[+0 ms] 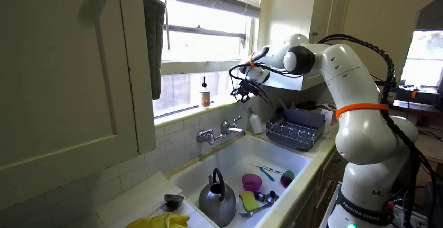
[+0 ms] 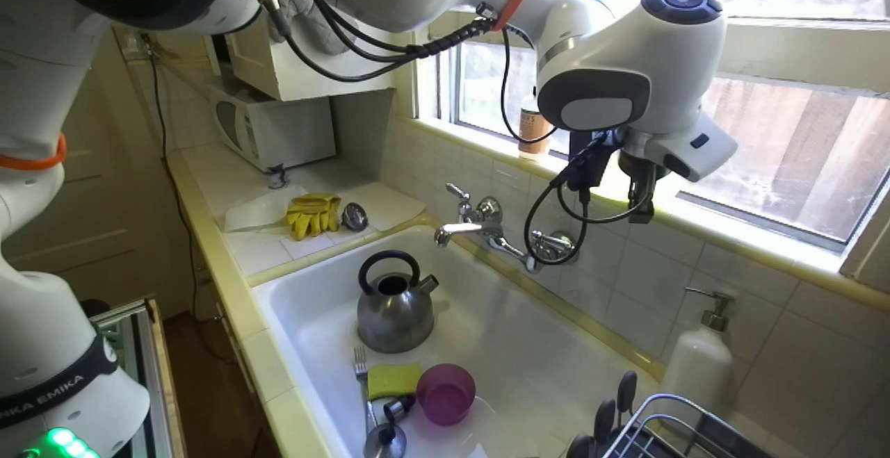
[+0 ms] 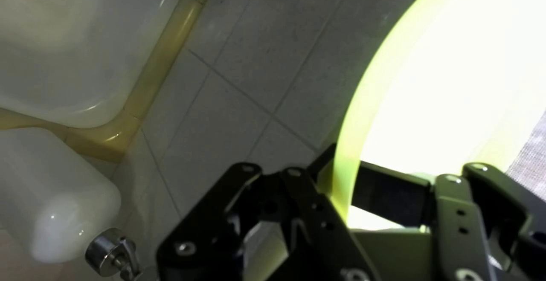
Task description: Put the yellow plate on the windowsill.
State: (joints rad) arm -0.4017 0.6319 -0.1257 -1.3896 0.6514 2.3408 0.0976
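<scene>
The yellow plate [image 3: 362, 114] shows in the wrist view as a bright curved rim, its inside washed out by window light. In both exterior views only a thin yellow-green part of the plate [image 1: 226, 100] [image 2: 612, 190] shows at the windowsill [image 1: 187, 113] [image 2: 758, 246]. My gripper [image 3: 347, 172] has one finger on each side of the rim, both meeting it, and looks shut on it. The gripper [image 1: 242, 97] is at sill height by the window, also in an exterior view [image 2: 641, 213]. Whether the plate rests fully on the sill I cannot tell.
An orange-labelled bottle [image 1: 204, 96] stands on the sill. The faucet [image 1: 221, 133] is on the wall below. The sink [image 2: 542, 347] holds a kettle [image 2: 395, 315], a pink bowl [image 2: 446, 394] and a sponge [image 2: 393, 380]. A white soap dispenser [image 2: 699, 367] and dish rack [image 1: 294, 127] stand beside it.
</scene>
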